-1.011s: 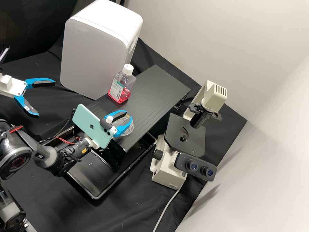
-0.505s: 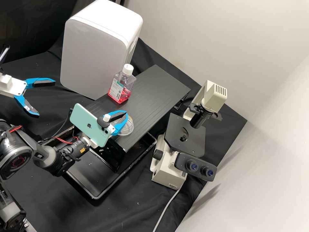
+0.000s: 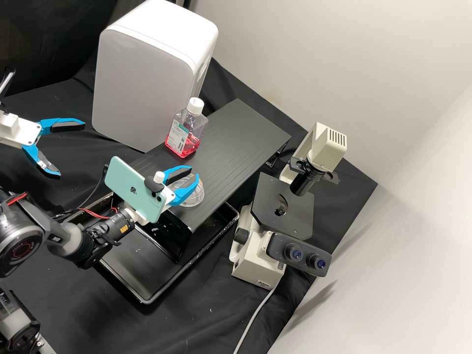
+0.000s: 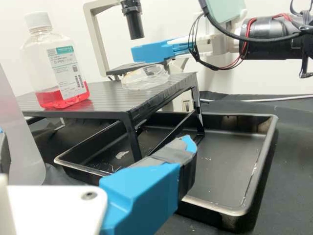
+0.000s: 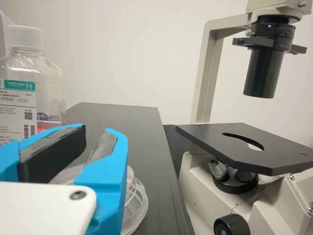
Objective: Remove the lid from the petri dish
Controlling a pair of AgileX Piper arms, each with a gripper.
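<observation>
The clear petri dish [image 3: 191,194] sits at the near corner of the black raised platform [image 3: 236,132]. My right gripper [image 3: 193,175] is over it, shut on the lid. In the left wrist view the lid [image 4: 145,78] looks tilted on the dish, under the right arm's blue fingers [image 4: 156,50]. In the right wrist view clear plastic shows between my right gripper's [image 5: 93,139] pads, with the dish [image 5: 134,200] just below. My left gripper [image 3: 68,149] hangs open and holds nothing, far to the left above the bench; one of its fingers [image 4: 146,186] shows in its own view.
A bottle of red liquid [image 3: 186,129] stands on the platform's far side. A white box [image 3: 147,64] rises behind it. A microscope [image 3: 290,206] stands right of the platform. A black tray [image 3: 147,290] lies under and in front of the platform.
My right gripper has drawn back a little to the left and upward at the dish. The left arm has kept still.
</observation>
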